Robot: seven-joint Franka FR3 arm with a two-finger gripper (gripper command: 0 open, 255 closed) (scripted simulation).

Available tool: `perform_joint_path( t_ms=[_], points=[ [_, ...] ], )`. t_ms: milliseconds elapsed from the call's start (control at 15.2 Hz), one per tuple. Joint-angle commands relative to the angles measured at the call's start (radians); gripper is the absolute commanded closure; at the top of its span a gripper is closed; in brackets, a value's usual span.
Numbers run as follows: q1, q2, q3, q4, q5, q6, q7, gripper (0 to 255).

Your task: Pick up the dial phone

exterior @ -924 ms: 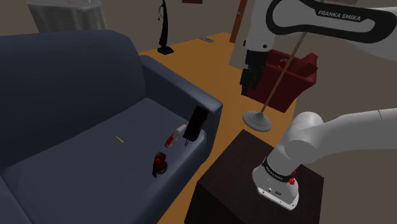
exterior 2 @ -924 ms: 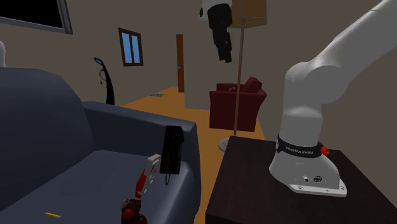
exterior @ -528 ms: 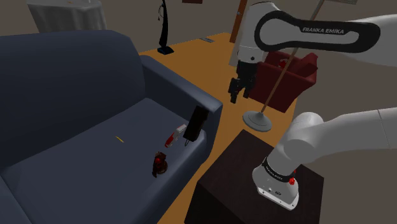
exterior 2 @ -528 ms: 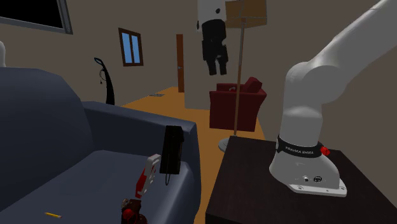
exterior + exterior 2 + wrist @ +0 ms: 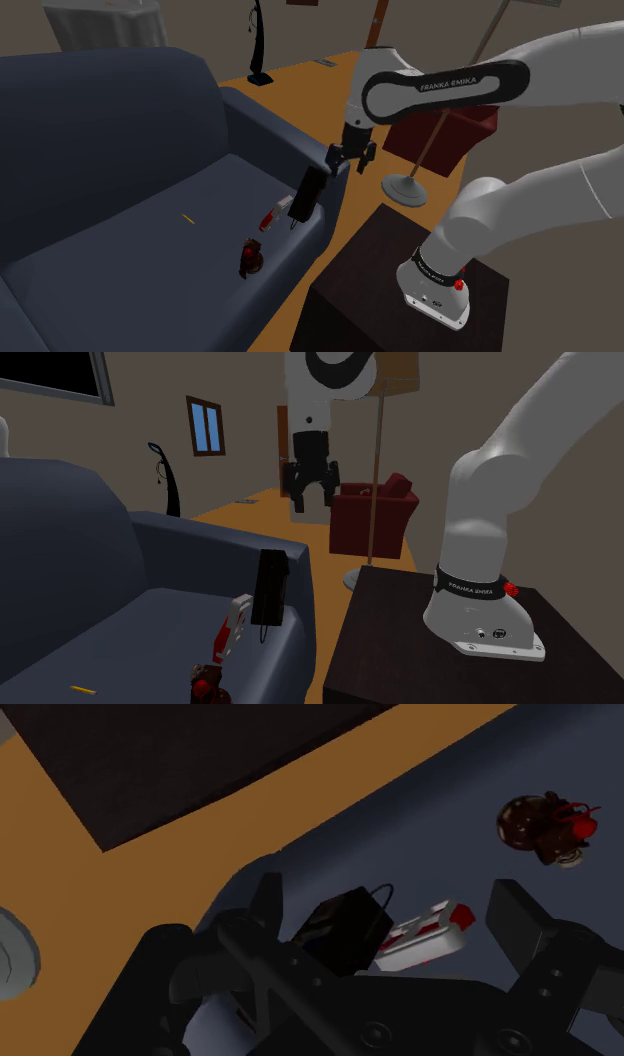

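The gripper (image 5: 350, 165) hangs in the air over the front end of the sofa's armrest (image 5: 290, 140), pointing down. Its fingers are spread wide with nothing in their grasp. From the second exterior view the gripper (image 5: 311, 502) sits clear above the armrest, with daylight between it and everything below.

The dial phone (image 5: 312, 192) is a black slab standing on end in the front corner of the sofa seat (image 5: 120, 250), propped against the inside of the armrest. A thin cord loops out at its foot. In the second exterior view the phone (image 5: 270, 587) stands nearly upright.

Looking along the hand, the gripper (image 5: 390, 899) frames the phone (image 5: 345, 932) between its two parted fingers, lower down and untouched.

Right beside the phone, toward the seat's middle, lies a red-and-white object (image 5: 272, 215). It is too close to tell if they touch. Further along the seat's front edge sits a small dark red object (image 5: 249, 258), well apart from the phone. A yellow sliver (image 5: 186, 217) lies out near the seat's middle.

The dark stand (image 5: 370, 270) is just off the sofa's armrest end. Beyond it are a lamp base (image 5: 404, 188) and a red armchair (image 5: 450, 125) on the orange floor (image 5: 150, 874).
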Motion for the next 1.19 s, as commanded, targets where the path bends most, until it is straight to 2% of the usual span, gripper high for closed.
perform_joint_path(
  t_ms=[0,330,594,726,924,1122],
  points=[
    [-0.02,0.068,0.03,-0.007,0.003,0.1,0.075,0],
    [-0.081,0.256,0.103,-0.004,-0.024,0.332,0.273,0],
    [-0.144,0.425,0.152,0.029,-0.107,0.497,0.466,0],
    [-0.177,0.513,0.167,0.055,-0.178,0.568,0.581,0],
    [-0.21,0.643,0.163,0.107,-0.321,0.654,0.777,0],
    [-0.203,0.767,0.111,0.172,-0.475,0.714,0.981,0]
  ],
)
